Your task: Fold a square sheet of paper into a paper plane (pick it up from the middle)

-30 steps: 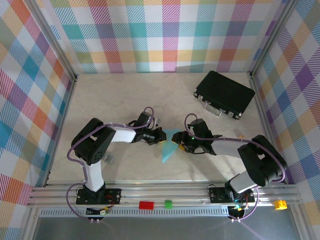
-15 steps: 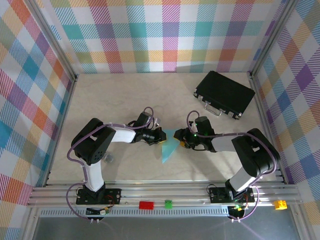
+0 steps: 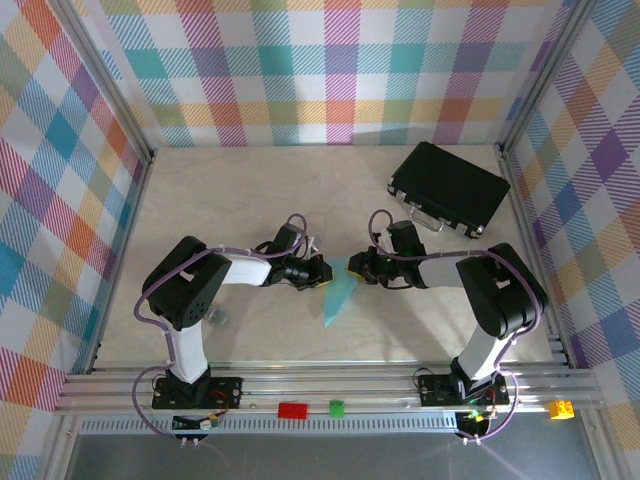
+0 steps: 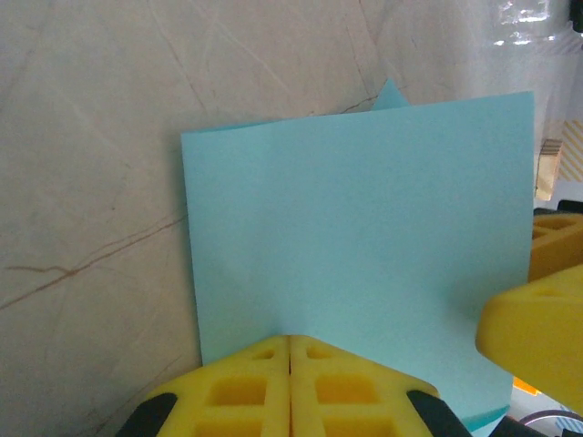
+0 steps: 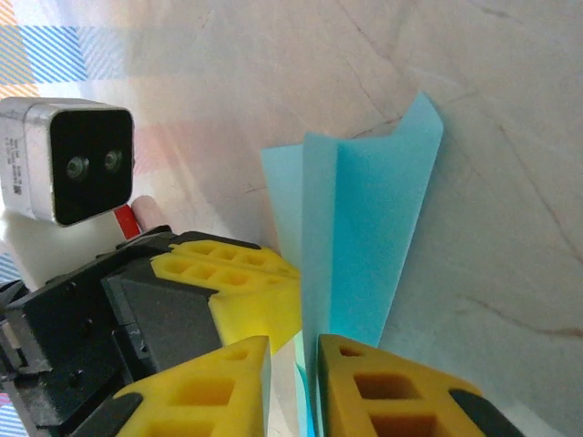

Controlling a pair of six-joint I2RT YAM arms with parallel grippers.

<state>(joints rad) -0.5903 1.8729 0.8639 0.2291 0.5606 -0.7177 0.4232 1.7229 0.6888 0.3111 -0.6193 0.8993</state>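
Count: one sheet of paper (image 3: 338, 295), light blue and already folded; one black case (image 3: 448, 188); two arms, each with one gripper.
Where the paper is: mid-table, held up off the table (image 3: 220, 200) between the two grippers, which face each other across it.
Long axis: in the top view it runs from about 12 o'clock down to between 6 and 7 o'clock.
Pointing: the wide end is up at the grippers; the narrow tip points toward the near edge, a touch to the 7 o'clock side.
Left gripper (image 3: 322, 273): at 9 o'clock of the paper, its yellow fingers (image 4: 246, 391) pressed together with the paper's edge pinched in the seam.
Right gripper (image 3: 358, 272): at 3 o'clock of the paper, fingers (image 5: 383, 382) a thin gap apart with folded layers standing in it; I cannot tell whether they press it.
Edges: the folded layers fan apart at the far end in the right wrist view.
Room: bare table lies at 6 and 12 o'clock of the paper; the case sits well apart at 1 to 2 o'clock, near the right plaid wall (image 3: 580, 200).
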